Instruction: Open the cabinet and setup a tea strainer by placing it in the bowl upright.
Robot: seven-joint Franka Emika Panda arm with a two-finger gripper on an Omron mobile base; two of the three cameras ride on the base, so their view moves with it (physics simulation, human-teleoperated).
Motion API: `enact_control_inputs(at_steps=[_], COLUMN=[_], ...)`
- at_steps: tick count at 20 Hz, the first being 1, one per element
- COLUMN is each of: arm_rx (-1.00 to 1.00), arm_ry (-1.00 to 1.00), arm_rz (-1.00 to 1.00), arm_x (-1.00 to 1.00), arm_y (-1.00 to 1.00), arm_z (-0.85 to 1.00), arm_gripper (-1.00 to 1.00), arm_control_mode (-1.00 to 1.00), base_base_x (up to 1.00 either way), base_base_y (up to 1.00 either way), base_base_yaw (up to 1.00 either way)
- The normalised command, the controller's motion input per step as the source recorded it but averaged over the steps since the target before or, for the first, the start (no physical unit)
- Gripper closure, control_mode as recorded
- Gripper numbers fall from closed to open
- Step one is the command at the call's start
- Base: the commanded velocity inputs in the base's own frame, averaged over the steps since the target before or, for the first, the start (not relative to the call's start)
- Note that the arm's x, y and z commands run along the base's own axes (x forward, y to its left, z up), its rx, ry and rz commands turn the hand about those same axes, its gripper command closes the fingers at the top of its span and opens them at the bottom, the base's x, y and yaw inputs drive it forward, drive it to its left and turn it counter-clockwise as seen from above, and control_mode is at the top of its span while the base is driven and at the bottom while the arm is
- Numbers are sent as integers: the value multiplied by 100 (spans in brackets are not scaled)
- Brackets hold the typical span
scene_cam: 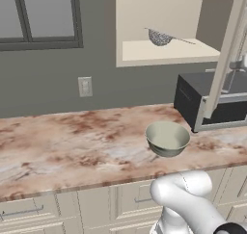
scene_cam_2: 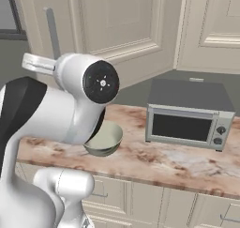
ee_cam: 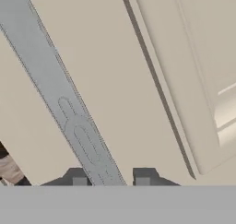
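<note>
1. The cabinet [scene_cam: 169, 31] stands open, its door [scene_cam_2: 112, 30] swung out toward the robot.
2. The marbled bench [scene_cam: 72, 141] carries the bowl [scene_cam: 167, 138] and, at the bowl's 2 o'clock, a toaster oven [scene_cam: 212, 103].
3. The claw [ee_cam: 110, 179] has the door's bar handle [ee_cam: 69, 112] between its open tips.
4. The tea strainer [scene_cam: 160, 37] lies on the cabinet shelf, well apart from the claw, at 12 o'clock from the bowl.
</note>
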Motion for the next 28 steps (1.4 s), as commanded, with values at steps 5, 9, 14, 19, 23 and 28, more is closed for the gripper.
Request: enact_control_inputs(at_steps=[5,9,14,19,23,28], arm_rx=[0,-2,-22,-44,-50,-61], arm_ry=[0,0,0,10,12,27], arm_rz=[0,-6,-22,-21,-26,-23], arm_x=[-20,-43,-80,-64,-58,-14], arm_y=[-18,-8,10,43,54,72], arm_z=[1,18,43,57,28,4], arm_gripper=[-100,-100,-100,-100,-100,-100], arm_control_mode=[-100,-100,-100,-100,-100,-100], base_base_x=[0,0,0,0,0,0], base_base_y=[0,0,0,0,0,0], base_base_yaw=[0,0,0,0,0,0])
